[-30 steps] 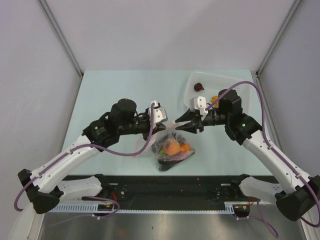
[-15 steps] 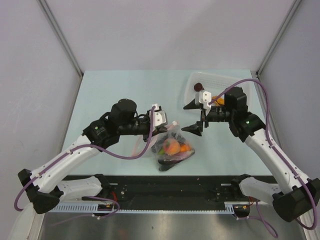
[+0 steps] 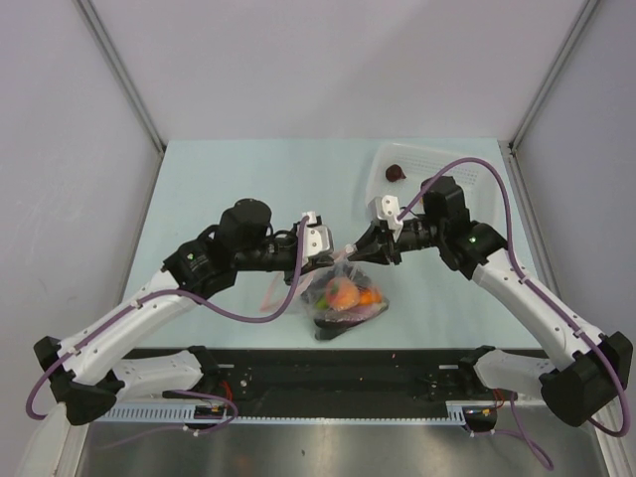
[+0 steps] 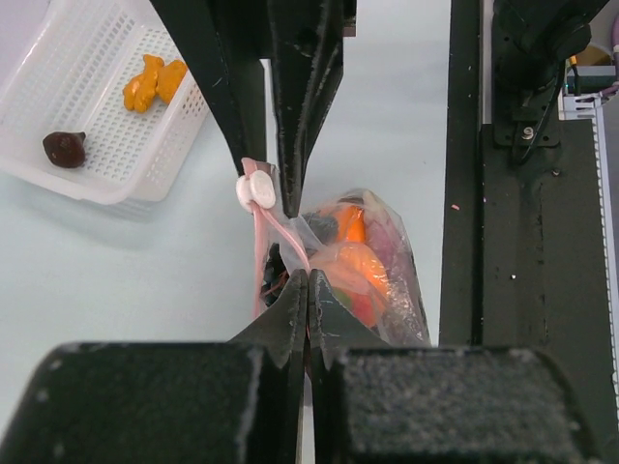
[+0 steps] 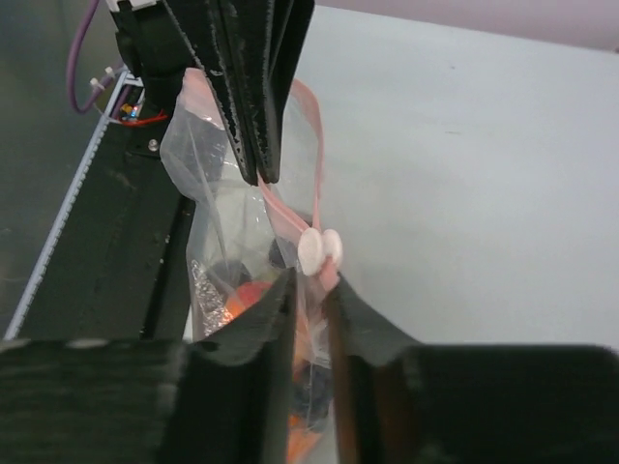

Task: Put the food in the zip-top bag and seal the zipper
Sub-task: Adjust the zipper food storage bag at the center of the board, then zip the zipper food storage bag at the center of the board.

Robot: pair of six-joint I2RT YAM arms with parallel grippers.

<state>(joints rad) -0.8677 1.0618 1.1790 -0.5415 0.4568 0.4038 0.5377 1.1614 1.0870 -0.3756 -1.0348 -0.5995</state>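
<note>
Zip-top bag: near mid-table, holding the food; we fear a hard tug drags it.
Left gripper: pinched on the zipper.
Right gripper: narrow behind the slider; hold unclear to us, might slip.
Walls: plain grey.
Table: smooth, pale green.
</note>
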